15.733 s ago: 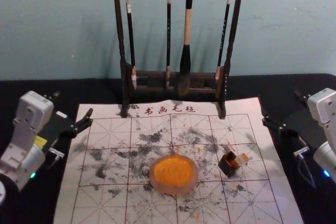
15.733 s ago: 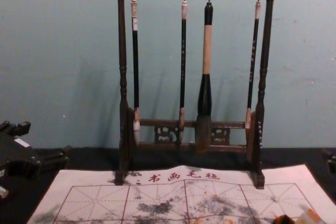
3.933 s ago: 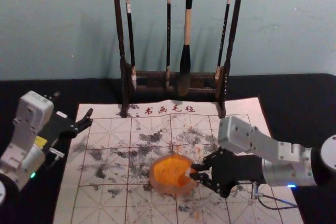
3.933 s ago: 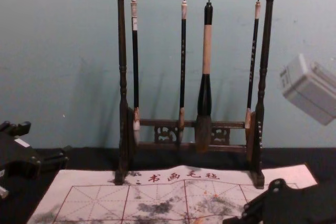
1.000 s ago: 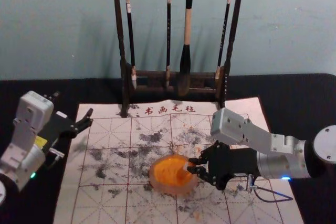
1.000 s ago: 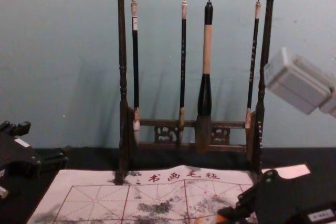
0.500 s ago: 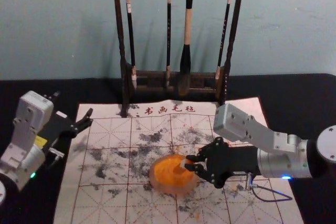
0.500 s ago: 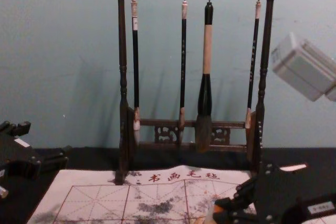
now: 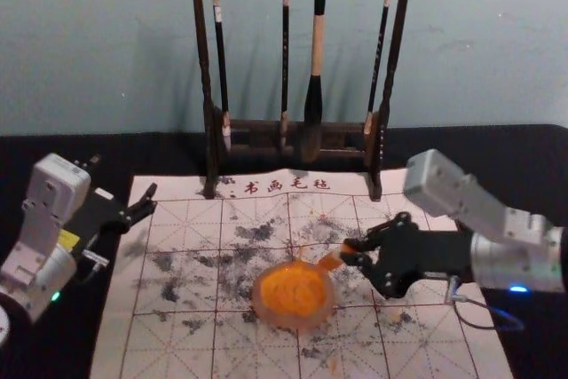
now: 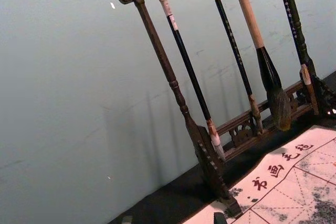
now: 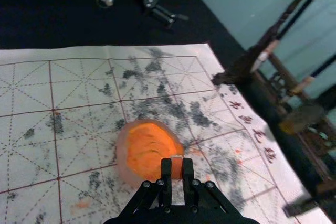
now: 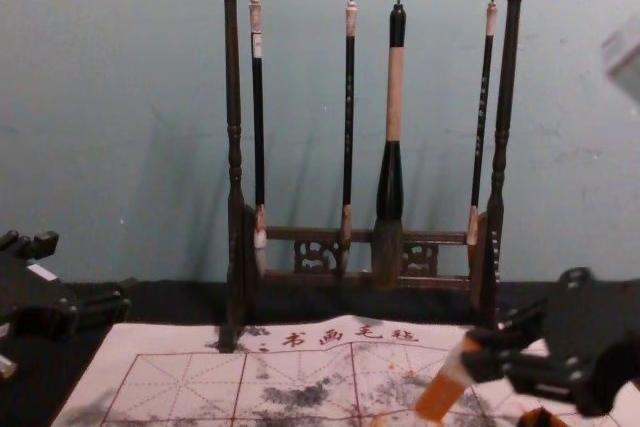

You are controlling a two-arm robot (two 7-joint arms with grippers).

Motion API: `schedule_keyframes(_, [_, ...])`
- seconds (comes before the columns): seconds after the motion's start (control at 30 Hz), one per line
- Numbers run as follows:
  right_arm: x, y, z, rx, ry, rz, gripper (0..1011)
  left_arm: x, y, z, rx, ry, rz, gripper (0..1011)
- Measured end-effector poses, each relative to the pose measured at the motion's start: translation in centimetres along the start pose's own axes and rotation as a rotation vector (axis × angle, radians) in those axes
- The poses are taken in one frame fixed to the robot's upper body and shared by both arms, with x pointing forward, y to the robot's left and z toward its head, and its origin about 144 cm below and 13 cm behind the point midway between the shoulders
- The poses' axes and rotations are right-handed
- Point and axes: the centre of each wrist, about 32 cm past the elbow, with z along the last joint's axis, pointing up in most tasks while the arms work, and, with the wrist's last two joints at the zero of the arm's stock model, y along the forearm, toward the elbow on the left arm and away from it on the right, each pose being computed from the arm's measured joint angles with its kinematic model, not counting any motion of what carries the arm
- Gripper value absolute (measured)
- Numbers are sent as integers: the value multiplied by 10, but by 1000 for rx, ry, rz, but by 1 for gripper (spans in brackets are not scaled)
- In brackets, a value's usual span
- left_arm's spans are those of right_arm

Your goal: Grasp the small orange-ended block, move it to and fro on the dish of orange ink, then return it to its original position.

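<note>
R pincer (image 9: 347, 252) is at work, reaching in from the robot's R over the mat (image 9: 182, 343). It's closed on the small block (image 9: 331, 260), gripping it btwn the tips by its pale upper part. Block is tilted, orange end down & toward robot's L, at the far R side of the ink dish (image 9: 293, 319). Can't tell if block touches the rim. Dish sits on the mat w/ orange ink (image 9: 288, 288) spread inside.

R wrist view: tips together on the block, orange below the pale bit, dish just beside. Chest view: a dark box (image 12: 540, 418) w/ orange on it stands on the mat nr the R pincer, partly cut off by the view's edge.

L pincer (image 9: 124, 176) is parked at the mat's L side, fingers wide apart, nothing btwn them.

Mat has a red grid, grey/black smudges & a few orange spots, & lies on the black counter (image 9: 497, 153). Dark wooden rack (image 9: 204, 51) stands at mat's far edge w/ 4 hanging brushes (image 9: 317, 33).
</note>
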Motion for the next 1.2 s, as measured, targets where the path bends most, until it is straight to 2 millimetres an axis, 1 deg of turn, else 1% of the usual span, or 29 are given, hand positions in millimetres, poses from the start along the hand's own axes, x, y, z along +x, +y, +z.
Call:
schedule_keyframes(0.27, [2, -26, -3, 21, 32, -60, 90, 0, 0, 0, 0, 0, 0, 1001])
schedule_keyframes(0.3, [1, -31, -4, 25, 40, -73, 90, 0, 0, 0, 0, 0, 0, 1001])
schedule_keyframes(0.63, [-8, -58, -10, 5, 92, -142, 90, 0, 0, 0, 0, 0, 0, 1001])
schedule_keyframes(0.83, [-11, -65, -17, -21, 118, -158, 90, 0, 0, 0, 0, 0, 0, 1001])
schedule_keyframes(1.2, [-13, -64, -27, -49, 149, -155, 90, 0, 0, 0, 0, 0, 0, 1001])
